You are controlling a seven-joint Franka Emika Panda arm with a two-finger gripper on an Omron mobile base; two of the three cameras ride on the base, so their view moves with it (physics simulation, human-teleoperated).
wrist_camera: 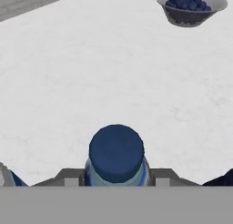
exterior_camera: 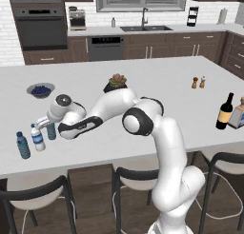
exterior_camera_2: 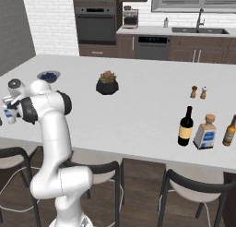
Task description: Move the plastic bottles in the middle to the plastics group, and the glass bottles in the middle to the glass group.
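Teal-tinted bottle (exterior_camera: pixel 51 130) with its blue cap stands gripped in the hand (exterior_camera: pixel 47 123) near the white counter's (exterior_camera: pixel 157 81) left front corner, beside two other water bottles (exterior_camera: pixel 38 137).

Bare counter (wrist_camera: pixel 91 73) beyond the blue-capped bottle (wrist_camera: pixel 116 155), berry bowl (wrist_camera: pixel 191 8) far off.

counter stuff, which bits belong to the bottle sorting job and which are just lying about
Job: teal bottle between the fingers, blue-capped bottle, blue-label bottle, wine bottle, amber bottle.

Lying about: blueberry bowl, potted plant, shakers.
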